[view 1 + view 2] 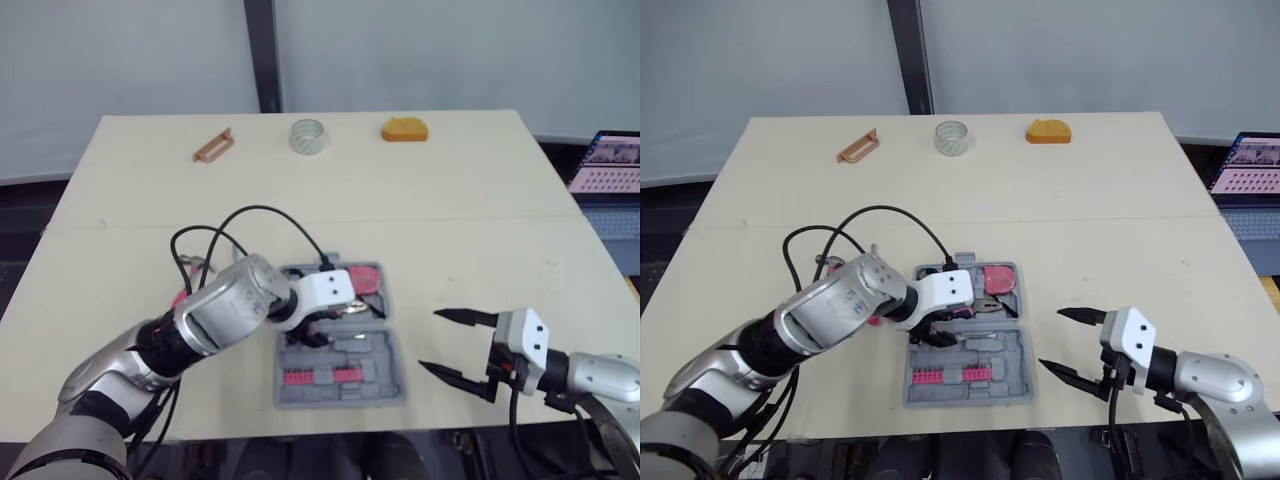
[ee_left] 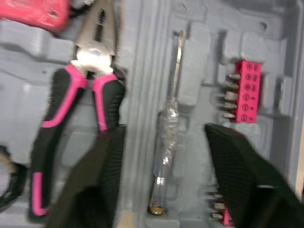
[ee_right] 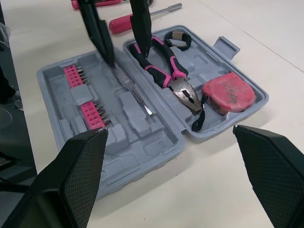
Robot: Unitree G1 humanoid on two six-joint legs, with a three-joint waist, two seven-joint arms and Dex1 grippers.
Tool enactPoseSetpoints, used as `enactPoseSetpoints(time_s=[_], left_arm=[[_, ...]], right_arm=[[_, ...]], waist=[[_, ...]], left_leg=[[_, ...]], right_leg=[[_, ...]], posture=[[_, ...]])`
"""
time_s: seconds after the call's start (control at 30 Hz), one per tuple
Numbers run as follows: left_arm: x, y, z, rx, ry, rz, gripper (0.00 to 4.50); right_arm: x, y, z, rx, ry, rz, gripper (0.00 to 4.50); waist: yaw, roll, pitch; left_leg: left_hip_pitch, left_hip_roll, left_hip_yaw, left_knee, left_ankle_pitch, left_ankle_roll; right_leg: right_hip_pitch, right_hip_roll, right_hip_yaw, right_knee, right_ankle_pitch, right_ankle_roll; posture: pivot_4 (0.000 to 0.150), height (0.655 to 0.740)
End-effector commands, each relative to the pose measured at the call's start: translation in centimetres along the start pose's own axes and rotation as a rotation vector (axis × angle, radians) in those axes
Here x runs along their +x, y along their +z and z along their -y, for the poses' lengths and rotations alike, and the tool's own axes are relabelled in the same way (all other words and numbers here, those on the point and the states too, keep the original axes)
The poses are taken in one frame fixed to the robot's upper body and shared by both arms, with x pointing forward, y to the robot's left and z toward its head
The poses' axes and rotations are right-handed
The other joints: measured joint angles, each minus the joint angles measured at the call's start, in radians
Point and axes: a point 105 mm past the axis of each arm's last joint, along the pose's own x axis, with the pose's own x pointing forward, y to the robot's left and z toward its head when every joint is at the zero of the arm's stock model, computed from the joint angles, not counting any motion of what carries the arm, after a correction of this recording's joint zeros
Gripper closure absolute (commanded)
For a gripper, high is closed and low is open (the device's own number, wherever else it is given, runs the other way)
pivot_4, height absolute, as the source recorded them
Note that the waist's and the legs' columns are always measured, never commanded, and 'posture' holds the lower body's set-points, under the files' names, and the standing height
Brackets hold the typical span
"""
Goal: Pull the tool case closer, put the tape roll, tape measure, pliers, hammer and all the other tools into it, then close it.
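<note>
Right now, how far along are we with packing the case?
Done: the case sits close and open, holding pliers, tape measure and a clear screwdriver. In hand: the left gripper hangs open over that screwdriver; the right gripper is open beside the case. Left: the hammer and a red screwdriver beside the case, then closing.
</note>
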Motion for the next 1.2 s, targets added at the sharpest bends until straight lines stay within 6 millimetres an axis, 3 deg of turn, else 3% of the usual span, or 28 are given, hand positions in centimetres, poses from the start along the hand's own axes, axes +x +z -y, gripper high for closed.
enactPoseSetpoints(time_s=[0.03,0.07,0.1,0.27,0.43,0.6,0.9,1.2], left_arm=[[-0.5,0.2,-0.2,0.023,0.032,0.112,3.78],[-0.5,-0.1,-0.2,0.023,0.033,0.146,4.30],[-0.6,-0.4,-0.2,0.021,0.029,0.172,4.46],[-0.6,-1.4,-0.5,0.011,0.030,0.374,4.46],[0.0,-3.7,-0.6,0.055,0.040,0.436,4.46],[0.9,-3.6,-0.1,0.058,0.019,0.497,4.46],[2.4,-3.9,0.7,0.109,-0.011,0.465,4.46],[3.4,-5.4,1.0,0.129,-0.004,0.386,4.46]], right_arm=[[0.1,0.9,-0.1,-0.023,-0.004,0.029,0.00],[0.1,0.9,-0.1,-0.023,-0.007,0.030,0.00],[0.0,0.9,0.0,-0.023,-0.009,0.030,0.00],[0.0,0.9,0.0,-0.011,-0.027,0.039,0.00],[-0.1,0.8,0.0,-0.008,-0.040,0.038,0.00],[-0.1,0.7,-0.1,-0.006,-0.046,0.038,0.00],[-0.4,0.6,-0.2,-0.004,-0.053,0.031,0.00],[-0.4,0.6,-0.2,-0.003,-0.054,0.032,0.00]], waist=[[-0.002,0.000,0.000],[-0.003,0.000,0.000],[-0.004,0.000,0.000],[0.001,0.000,0.000],[0.000,0.001,0.000],[0.003,0.001,0.000],[0.001,0.001,-0.001],[0.001,0.001,-0.001]], left_leg=[[0.000,0.000,0.000,0.000,0.000,0.000],[0.000,0.000,0.000,0.000,0.000,0.000],[0.000,0.000,0.000,0.000,0.000,0.000],[0.000,0.000,0.000,0.001,0.000,0.000],[0.000,0.000,0.000,0.000,0.000,0.000],[0.000,0.000,0.000,0.000,0.000,0.000],[0.001,0.000,0.000,0.000,0.000,0.000],[0.001,0.000,0.000,0.000,0.000,0.000]], right_leg=[[0.000,0.000,0.000,0.000,0.000,0.000],[0.000,0.000,0.000,0.000,0.000,0.000],[0.000,0.000,0.000,0.000,0.000,0.000],[0.000,0.000,0.000,0.000,0.000,0.000],[0.000,0.000,0.000,0.000,0.000,0.000],[0.000,0.000,0.000,0.000,0.000,0.000],[0.000,0.000,0.000,0.001,0.000,0.000],[0.000,0.000,0.000,0.001,0.000,0.000]], posture=[[0.150,0.7400],[0.150,0.7400],[0.150,0.7400],[0.150,0.7400],[0.150,0.7400],[0.150,0.7400],[0.150,0.7400],[0.150,0.7400]])
